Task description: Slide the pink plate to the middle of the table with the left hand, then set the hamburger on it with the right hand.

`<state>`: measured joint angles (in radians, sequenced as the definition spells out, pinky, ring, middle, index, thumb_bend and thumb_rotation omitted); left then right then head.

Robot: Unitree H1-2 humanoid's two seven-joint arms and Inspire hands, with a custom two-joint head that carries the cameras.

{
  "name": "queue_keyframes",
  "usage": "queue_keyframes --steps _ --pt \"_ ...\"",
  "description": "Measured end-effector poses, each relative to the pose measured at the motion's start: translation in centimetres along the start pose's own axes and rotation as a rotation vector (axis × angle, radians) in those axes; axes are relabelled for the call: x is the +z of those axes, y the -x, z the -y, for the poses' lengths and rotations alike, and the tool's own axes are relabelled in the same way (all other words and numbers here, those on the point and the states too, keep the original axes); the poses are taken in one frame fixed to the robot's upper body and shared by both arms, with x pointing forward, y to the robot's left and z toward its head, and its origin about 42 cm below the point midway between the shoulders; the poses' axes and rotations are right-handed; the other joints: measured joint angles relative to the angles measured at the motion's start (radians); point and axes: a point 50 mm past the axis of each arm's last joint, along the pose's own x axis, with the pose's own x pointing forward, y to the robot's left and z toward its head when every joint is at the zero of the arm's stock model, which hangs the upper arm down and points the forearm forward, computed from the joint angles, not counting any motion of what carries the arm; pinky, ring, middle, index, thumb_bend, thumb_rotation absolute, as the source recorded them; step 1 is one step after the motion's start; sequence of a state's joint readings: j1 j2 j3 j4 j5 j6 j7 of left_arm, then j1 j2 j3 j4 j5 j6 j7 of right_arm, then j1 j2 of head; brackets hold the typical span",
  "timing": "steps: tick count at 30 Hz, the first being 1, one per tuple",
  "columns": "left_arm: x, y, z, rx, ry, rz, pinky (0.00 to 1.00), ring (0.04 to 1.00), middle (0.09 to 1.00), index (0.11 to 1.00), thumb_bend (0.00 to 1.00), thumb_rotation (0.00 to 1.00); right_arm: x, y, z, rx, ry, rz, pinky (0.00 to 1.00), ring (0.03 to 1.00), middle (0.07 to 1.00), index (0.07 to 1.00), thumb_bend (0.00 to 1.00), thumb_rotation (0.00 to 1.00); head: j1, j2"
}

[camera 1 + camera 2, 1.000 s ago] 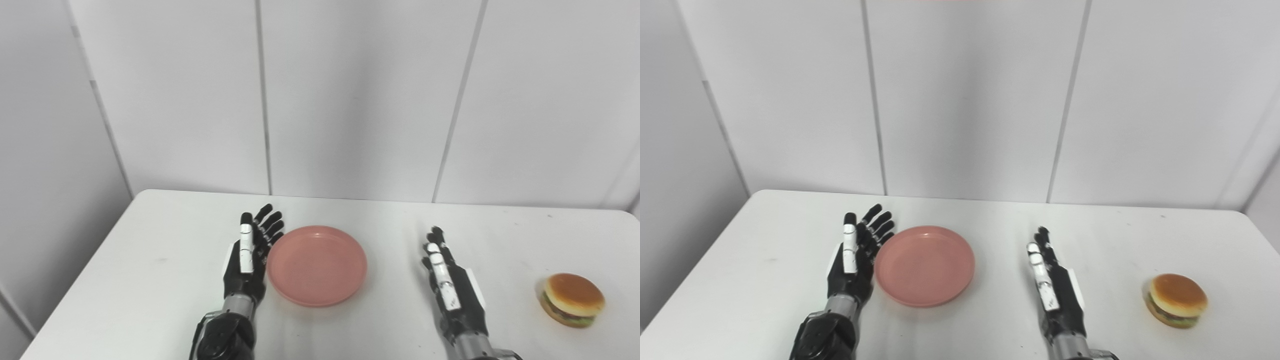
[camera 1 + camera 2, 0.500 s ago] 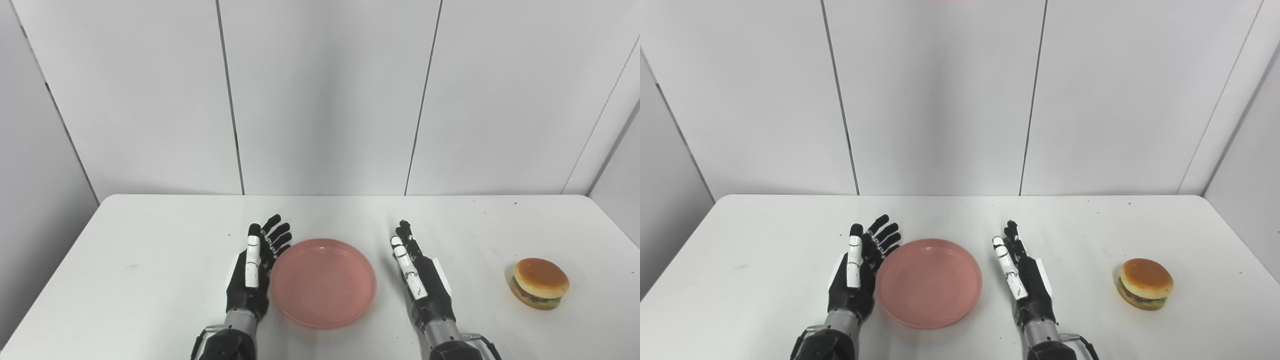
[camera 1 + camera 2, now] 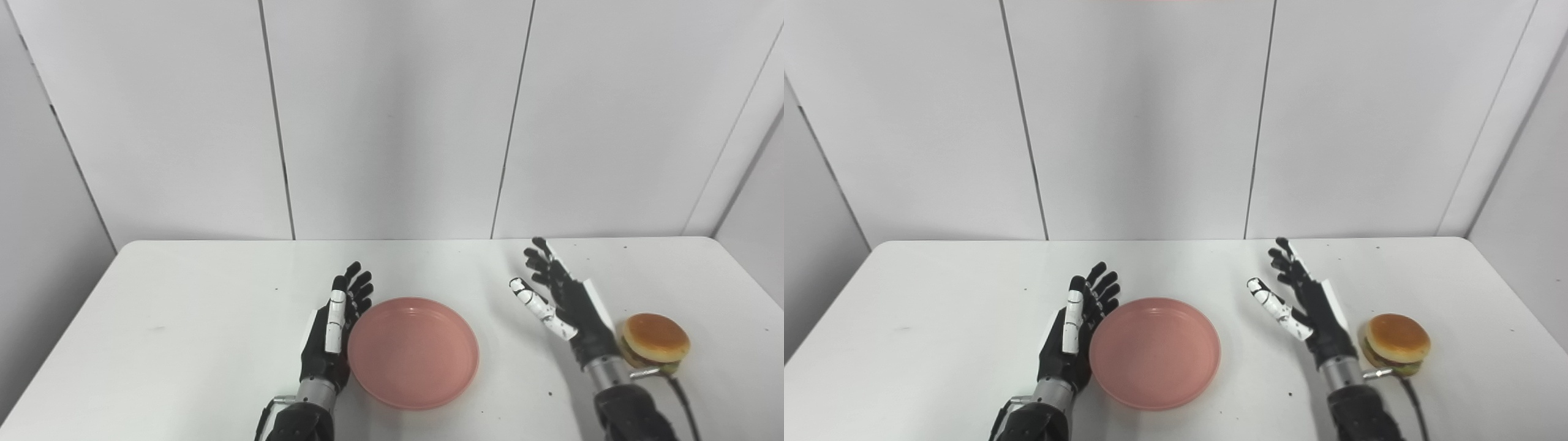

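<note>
My left hand (image 3: 327, 334) stands edge-on, its spread, empty fingers (image 3: 354, 289) against the left rim of the pink plate (image 3: 413, 351), which looks about mid-worktop (image 3: 184, 318); so the hamburger (image 3: 654, 340) is next; it sits just right of my right hand (image 3: 566, 303), behind the wrist; I should swing palm-first over it and close gently round the bun; those fingers fan wide, empty, palm inward.
</note>
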<state>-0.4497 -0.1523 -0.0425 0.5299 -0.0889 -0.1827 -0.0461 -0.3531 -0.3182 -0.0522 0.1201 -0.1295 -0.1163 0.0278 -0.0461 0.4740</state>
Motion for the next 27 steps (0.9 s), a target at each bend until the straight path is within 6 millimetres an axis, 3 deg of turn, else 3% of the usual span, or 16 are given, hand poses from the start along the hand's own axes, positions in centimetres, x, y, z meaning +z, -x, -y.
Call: queue_keyframes --steps 4,12,16,19,25,27 --pt "-0.2 -0.4 0.2 0.016 -0.022 -0.003 0.96 0.953 0.94 0.934 0.75 1.0 1.4 -0.2 3.4 -0.105 0.086 0.048 0.8 0.835 0.846 0.905 0.83 0.41 0.003 0.002" --pt "-0.2 -0.7 0.6 0.028 -0.05 -0.004 0.96 0.958 0.947 0.947 0.75 1.0 4.1 0.2 6.3 -0.12 0.274 0.06 0.75 0.845 0.873 0.884 0.81 0.38 -0.023 -0.005" --pt "-0.2 -0.7 0.6 0.028 -0.055 -0.004 0.96 0.962 0.951 0.952 0.74 1.0 4.2 0.6 8.3 -0.108 0.377 0.016 0.78 0.873 0.904 0.878 0.82 0.4 -0.051 0.0" --pt "-0.2 -0.7 0.5 0.028 -0.056 -0.004 0.96 0.959 0.947 0.947 0.73 1.0 3.9 1.0 9.1 -0.077 0.434 -0.043 0.74 0.866 0.903 0.871 0.85 0.39 -0.087 0.002" --pt "-0.1 -0.5 0.1 0.019 -0.064 -0.001 0.96 0.958 0.946 0.946 0.72 1.0 4.8 1.2 10.3 0.011 0.568 -0.11 0.8 0.929 0.909 0.876 0.87 0.36 -0.189 -0.003" --pt "-0.1 -0.5 0.0 0.012 -0.064 -0.001 0.96 0.962 0.946 0.943 0.72 1.0 4.9 1.2 10.9 0.042 0.604 -0.145 0.75 0.91 0.935 0.917 0.89 0.29 -0.213 -0.005"
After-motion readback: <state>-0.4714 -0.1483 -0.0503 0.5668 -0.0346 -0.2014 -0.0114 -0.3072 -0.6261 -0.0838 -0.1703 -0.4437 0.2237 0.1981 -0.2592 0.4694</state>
